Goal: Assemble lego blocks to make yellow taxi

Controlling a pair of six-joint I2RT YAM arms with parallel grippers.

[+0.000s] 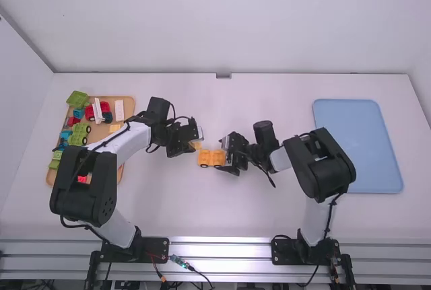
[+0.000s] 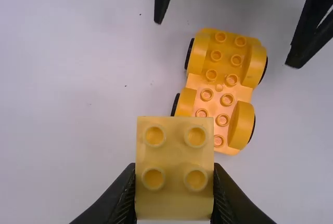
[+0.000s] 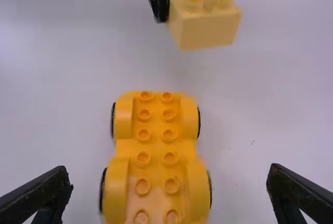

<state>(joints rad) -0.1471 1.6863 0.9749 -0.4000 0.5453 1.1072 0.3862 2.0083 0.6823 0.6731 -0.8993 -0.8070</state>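
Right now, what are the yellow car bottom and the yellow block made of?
The car bottom looks like smooth hard plastic with a slight shine: its round studs seem moulded in. The block seems to be plastic too, paler and perhaps more matte, with neat straight edges and matching studs.

No text or numbers can be read (nor any sign).

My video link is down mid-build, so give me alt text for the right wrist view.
Yellow plastic toy car base, studded on top with black wheels, on the white table, seen between the fingers of the open black right gripper. Beyond it, the black left gripper holds a paler yellow four-stud block above the table, studs up.
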